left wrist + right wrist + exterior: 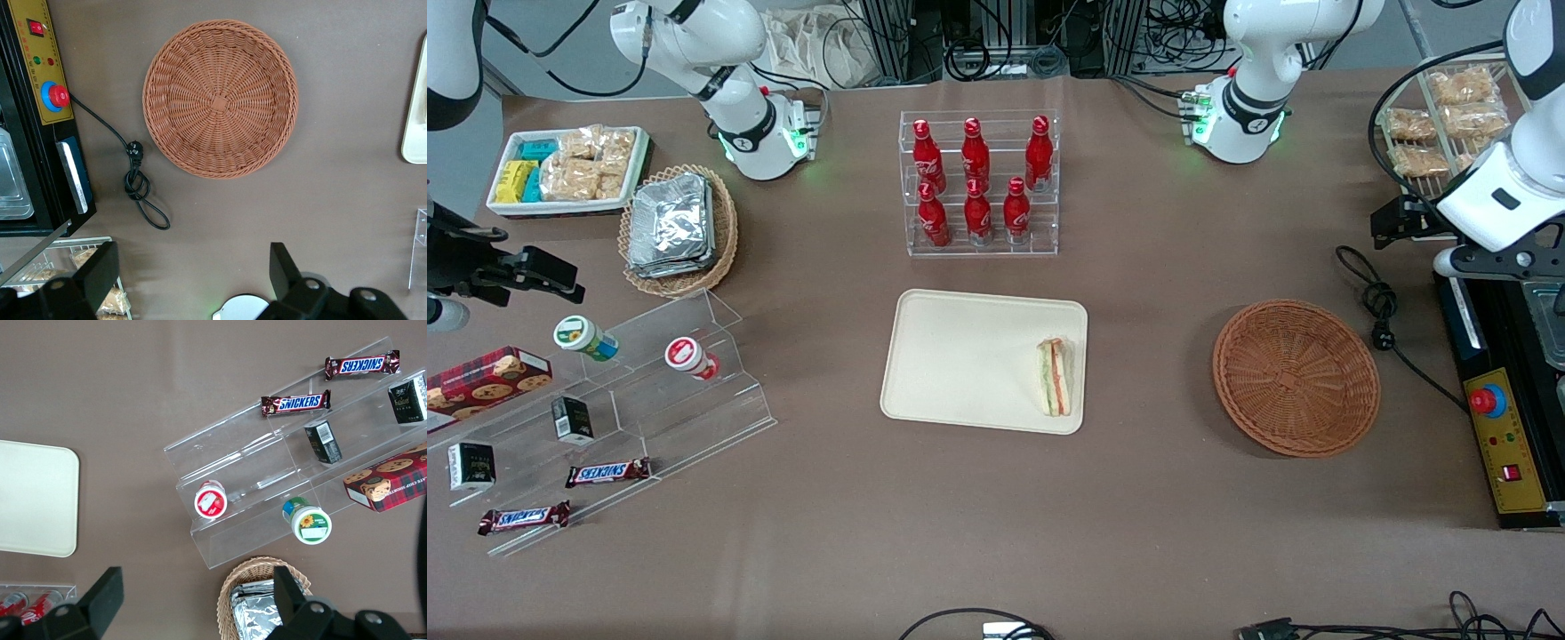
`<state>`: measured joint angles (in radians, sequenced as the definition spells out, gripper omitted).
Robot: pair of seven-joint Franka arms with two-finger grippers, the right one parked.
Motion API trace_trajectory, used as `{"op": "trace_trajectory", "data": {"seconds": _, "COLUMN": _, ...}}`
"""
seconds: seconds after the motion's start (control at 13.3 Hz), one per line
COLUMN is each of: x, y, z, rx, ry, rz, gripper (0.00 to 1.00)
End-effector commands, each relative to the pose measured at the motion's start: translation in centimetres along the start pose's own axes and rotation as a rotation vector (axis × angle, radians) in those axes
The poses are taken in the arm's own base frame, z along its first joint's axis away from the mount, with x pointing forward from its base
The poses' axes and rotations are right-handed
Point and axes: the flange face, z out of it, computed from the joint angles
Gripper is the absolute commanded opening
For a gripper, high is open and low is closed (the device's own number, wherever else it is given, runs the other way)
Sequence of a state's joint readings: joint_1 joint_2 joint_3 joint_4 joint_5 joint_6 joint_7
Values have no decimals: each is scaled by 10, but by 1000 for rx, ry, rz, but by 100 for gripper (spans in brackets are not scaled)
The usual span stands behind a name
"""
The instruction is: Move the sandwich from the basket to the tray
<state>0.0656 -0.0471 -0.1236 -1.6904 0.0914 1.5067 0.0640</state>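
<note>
Sandwich (1055,375) lying on the tray (960,356), close to the rim nearest the empty basket (1296,377). Tool (190,280) spread wide and empty, raised above the table (1138,533) near the working arm's end, well apart from the basket. Placement judged complete; best finished by retreating upward, clear of tray and sandwich.
</note>
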Motion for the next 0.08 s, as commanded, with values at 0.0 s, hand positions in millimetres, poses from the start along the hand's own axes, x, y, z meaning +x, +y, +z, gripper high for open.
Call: {"op": "trace_trajectory", "data": {"seconds": 0.0, "x": -1, "y": -1, "z": -3, "rx": -8, "ry": 3, "rz": 2, "gripper": 100}}
